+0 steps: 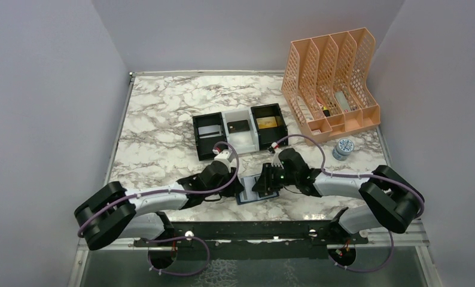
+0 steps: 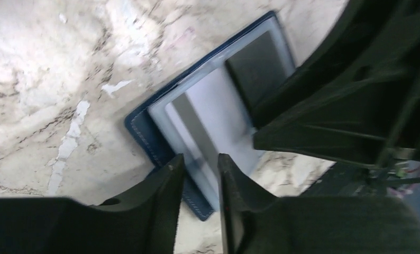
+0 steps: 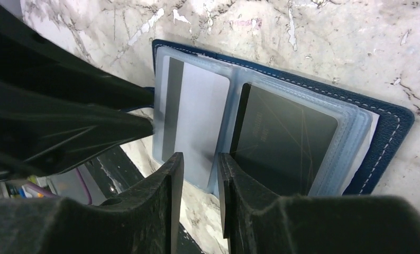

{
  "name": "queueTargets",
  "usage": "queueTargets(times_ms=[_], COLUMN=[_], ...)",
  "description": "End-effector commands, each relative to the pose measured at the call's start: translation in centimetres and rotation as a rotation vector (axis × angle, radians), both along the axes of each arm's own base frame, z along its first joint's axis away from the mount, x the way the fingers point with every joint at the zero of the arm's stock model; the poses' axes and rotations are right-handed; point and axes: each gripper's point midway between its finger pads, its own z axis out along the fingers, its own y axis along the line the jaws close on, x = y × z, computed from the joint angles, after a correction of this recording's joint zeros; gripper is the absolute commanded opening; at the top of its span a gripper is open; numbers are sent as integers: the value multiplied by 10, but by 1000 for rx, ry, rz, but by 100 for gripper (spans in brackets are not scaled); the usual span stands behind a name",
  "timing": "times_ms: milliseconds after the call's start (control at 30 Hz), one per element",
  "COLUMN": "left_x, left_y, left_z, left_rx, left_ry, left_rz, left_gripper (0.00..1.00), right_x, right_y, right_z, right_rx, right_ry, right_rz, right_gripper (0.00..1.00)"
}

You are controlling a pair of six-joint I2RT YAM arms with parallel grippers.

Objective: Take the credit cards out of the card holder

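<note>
The navy card holder [image 1: 247, 197] lies open on the marble between my grippers. Its pale blue pockets hold a silver-grey card [image 3: 200, 116] with a dark stripe and a dark brown-black card [image 3: 284, 135]. Both also show in the left wrist view, the silver card [image 2: 208, 116] and the dark card [image 2: 258, 66]. My left gripper [image 2: 200, 159] has its jaws a narrow gap apart, tips at the holder's [image 2: 144, 135] left edge. My right gripper [image 3: 197, 156] is also narrowly open, over the near edge of the silver card's pocket. Neither grips a card.
A black-and-white three-compartment tray [image 1: 197, 143] stands behind the holder, with a silver, a dark and a gold card in it. A tall peach file rack [image 1: 331, 78] stands at the back right, with a small round tin [image 1: 343, 147] in front of it.
</note>
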Motion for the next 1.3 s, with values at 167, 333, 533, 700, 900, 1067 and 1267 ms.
queueTargets(times_ms=[167,333,533,700,900,1067,1267], left_x=[-12,-15,-14,-14,-14,-15,-15], left_y=[22,31,34,36,42,46,47], left_z=[-61,-73,-74,-76,-83,-89,-93], left_rx=[164,218,230,251,279,307,323], left_ry=[107,130,121,118,126,133,136], left_rz=[22,27,35,31,43,48,45], left_gripper=[18,13,11,10,8,6,5], right_x=[2,-1,0,-8,-12,-13,-17], right_y=[-1,0,-2,7,3,-7,-14], right_z=[-16,-16,-12,5,16,16,11], right_rx=[-15,10,52,177,250,267,246], right_ry=[11,25,34,57,74,95,109], right_rz=[-22,-27,-61,3,21,26,70], right_gripper=[24,21,19,7,1,1,1])
